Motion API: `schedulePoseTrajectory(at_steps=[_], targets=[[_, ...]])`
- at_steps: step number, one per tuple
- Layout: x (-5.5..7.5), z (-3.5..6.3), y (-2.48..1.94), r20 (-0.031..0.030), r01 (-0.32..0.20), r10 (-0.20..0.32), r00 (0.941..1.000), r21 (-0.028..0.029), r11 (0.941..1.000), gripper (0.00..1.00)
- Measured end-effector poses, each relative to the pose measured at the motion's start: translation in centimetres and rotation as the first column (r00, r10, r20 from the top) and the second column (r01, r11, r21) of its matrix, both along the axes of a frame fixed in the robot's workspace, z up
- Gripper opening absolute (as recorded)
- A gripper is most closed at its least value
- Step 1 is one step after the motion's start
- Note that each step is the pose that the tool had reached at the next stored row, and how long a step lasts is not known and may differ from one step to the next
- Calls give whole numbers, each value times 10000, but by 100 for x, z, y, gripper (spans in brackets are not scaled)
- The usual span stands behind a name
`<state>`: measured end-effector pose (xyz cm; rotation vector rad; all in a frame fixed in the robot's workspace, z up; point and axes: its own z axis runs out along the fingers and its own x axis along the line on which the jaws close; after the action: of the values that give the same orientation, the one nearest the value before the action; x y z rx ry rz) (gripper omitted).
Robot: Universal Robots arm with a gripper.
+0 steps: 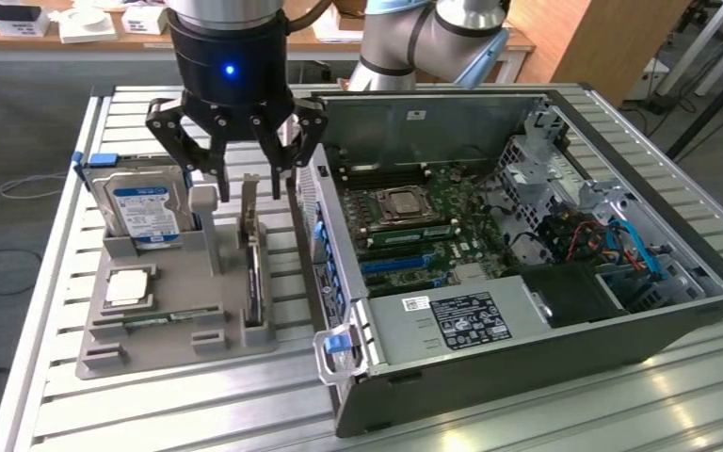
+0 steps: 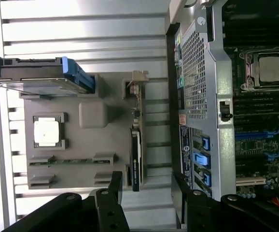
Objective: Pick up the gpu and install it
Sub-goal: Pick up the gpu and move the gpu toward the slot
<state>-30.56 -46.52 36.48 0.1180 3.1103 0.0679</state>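
The gpu stands on its long edge in a slot of the grey holder, its silver bracket end toward the far side. In the wrist view the gpu is a thin dark strip beside the holder's raised block. My gripper hangs open just above the card's far end, one finger on each side of it and touching nothing. The wrist view has my gripper with its black fingertips spread wide, nothing between them. The open computer case lies to the exterior view's right, motherboard exposed.
A hard drive with a blue-white label stands in the holder beside the card. A processor and a memory stick lie in the holder's front part. The case wall rises close beside the card. All rests on a slatted metal table.
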Motion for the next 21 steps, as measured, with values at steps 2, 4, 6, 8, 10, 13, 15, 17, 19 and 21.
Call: schedulePoseTrajectory(at_steps=[2,4,6,8,10,13,15,17,19,21], targets=[[0,-36,0,-1,0,0,10000,-2,10000,53],[-1,-73,0,0,0,0,10000,-4,10000,53],[-1,-110,0,0,0,0,10000,-4,10000,53],[-1,-146,0,0,0,0,10000,-4,10000,53],[-2,-182,0,-1,0,0,10000,-5,10000,53],[-5,-236,0,0,0,0,10000,-6,10000,53],[-9,-274,-2,0,0,0,10000,-5,10000,53],[-14,-309,-5,0,0,0,10000,-6,10000,53],[-18,-346,-7,1,0,0,10000,-5,10000,53],[-23,-383,-9,0,0,0,10000,-6,10000,53]])
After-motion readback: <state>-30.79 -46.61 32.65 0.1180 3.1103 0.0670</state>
